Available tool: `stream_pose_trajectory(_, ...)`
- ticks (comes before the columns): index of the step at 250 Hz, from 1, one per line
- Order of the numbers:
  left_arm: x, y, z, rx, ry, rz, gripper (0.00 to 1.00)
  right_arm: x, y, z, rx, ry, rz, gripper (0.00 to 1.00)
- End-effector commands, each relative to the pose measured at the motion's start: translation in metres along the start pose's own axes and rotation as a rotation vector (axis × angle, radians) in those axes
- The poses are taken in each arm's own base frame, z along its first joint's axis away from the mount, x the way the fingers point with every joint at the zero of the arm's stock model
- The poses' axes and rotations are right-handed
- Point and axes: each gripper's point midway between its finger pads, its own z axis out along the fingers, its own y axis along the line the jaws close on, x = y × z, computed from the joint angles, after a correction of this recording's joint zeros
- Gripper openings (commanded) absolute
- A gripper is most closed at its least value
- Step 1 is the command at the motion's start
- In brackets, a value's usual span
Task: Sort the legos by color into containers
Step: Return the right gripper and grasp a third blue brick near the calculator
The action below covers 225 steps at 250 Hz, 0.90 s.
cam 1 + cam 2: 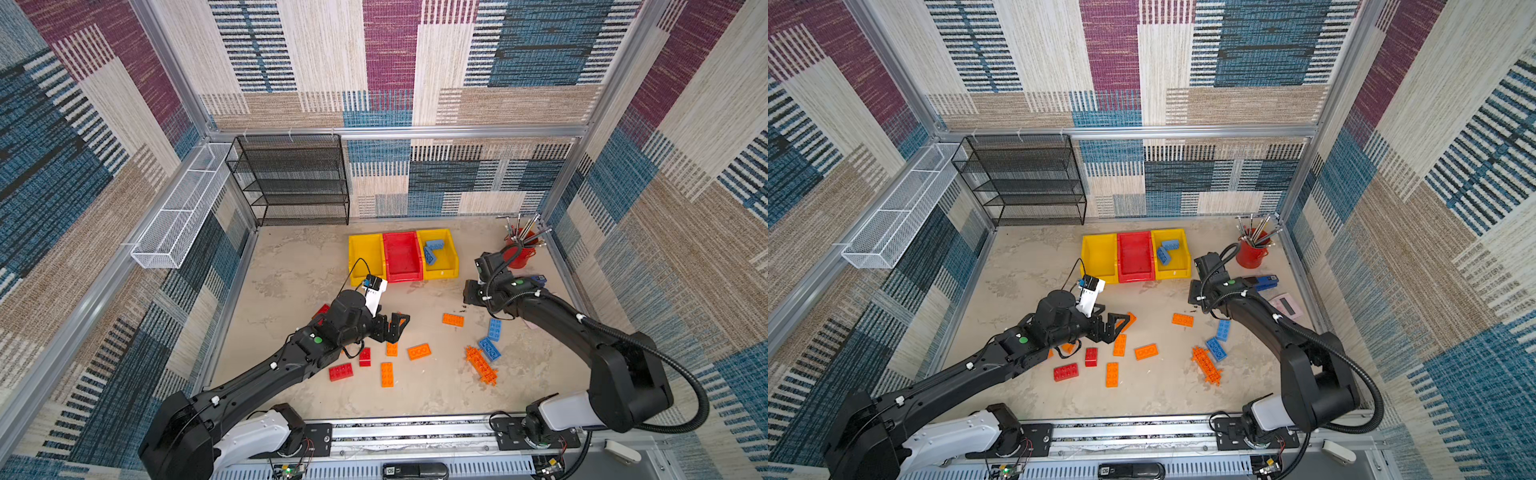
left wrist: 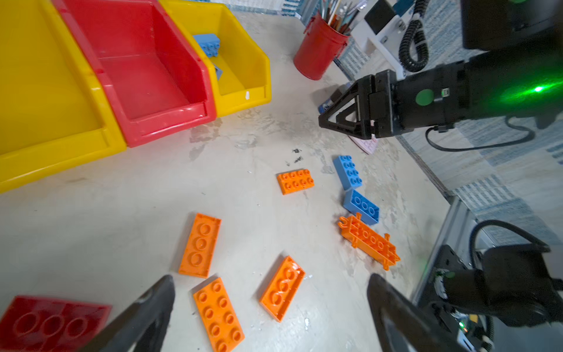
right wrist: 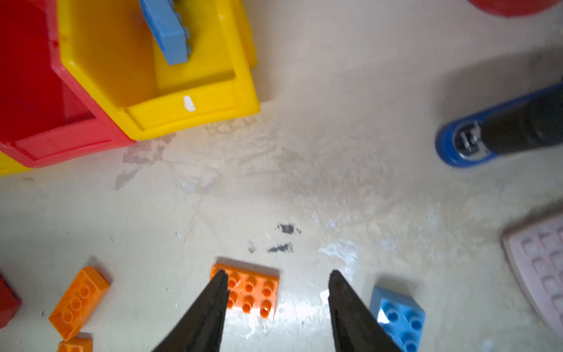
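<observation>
Arms (image 1: 249, 376) are looming nearest: left tool (image 2: 271, 279) is gaping wide over scattered orange legos (image 2: 199, 245), right tool (image 3: 278, 274) is hanging part-open and empty above an orange brick (image 3: 253, 289). Containers (image 1: 403, 277) are waiting beyond on the bench (image 1: 291, 270). I'm judging bricks light, rigid, slick; I'm favouring their long sides.

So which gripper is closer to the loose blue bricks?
Right. The right gripper hangs just beyond the blue bricks, toward the bins; the left gripper is farther, past the orange bricks.
</observation>
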Motion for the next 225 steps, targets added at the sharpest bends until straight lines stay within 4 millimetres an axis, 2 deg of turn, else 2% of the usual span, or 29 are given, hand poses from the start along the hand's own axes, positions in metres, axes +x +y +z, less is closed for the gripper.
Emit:
stream_pose_trajectory(1, -0.008, -0.022, 0.003, 0.093, -0.027, -0.002, 0.99, 0.012, -0.023, -0.005, 0.095, -0.001, 0.106, 0.56)
stream_pose_trajectory(24, -0.006, -0.031, 0.005, 0.125, -0.024, 0.004, 0.99, 0.024, -0.038, -0.007, 0.156, 0.015, 0.133, 0.57)
stream_pose_trajectory(56, -0.002, -0.038, 0.004, 0.148, -0.018, 0.015, 0.99, 0.037, -0.048, -0.006, 0.18, 0.027, 0.155, 0.61)
stream_pose_trajectory(123, 0.003, -0.036, -0.001, 0.136, -0.022, 0.02, 0.99, 0.059, -0.059, 0.015, 0.189, 0.083, 0.186, 0.62)
stream_pose_trajectory(149, 0.005, -0.035, -0.001, 0.131, -0.019, 0.019, 0.99, 0.062, -0.067, 0.017, 0.238, 0.095, 0.172, 0.62)
stream_pose_trajectory(193, 0.005, -0.035, 0.001, 0.125, -0.018, 0.027, 0.99, 0.053, -0.075, 0.005, 0.242, 0.04, 0.196, 0.63)
stream_pose_trajectory(225, 0.005, -0.034, 0.005, 0.12, -0.009, 0.032, 0.99, 0.064, -0.084, 0.015, 0.237, 0.08, 0.205, 0.63)
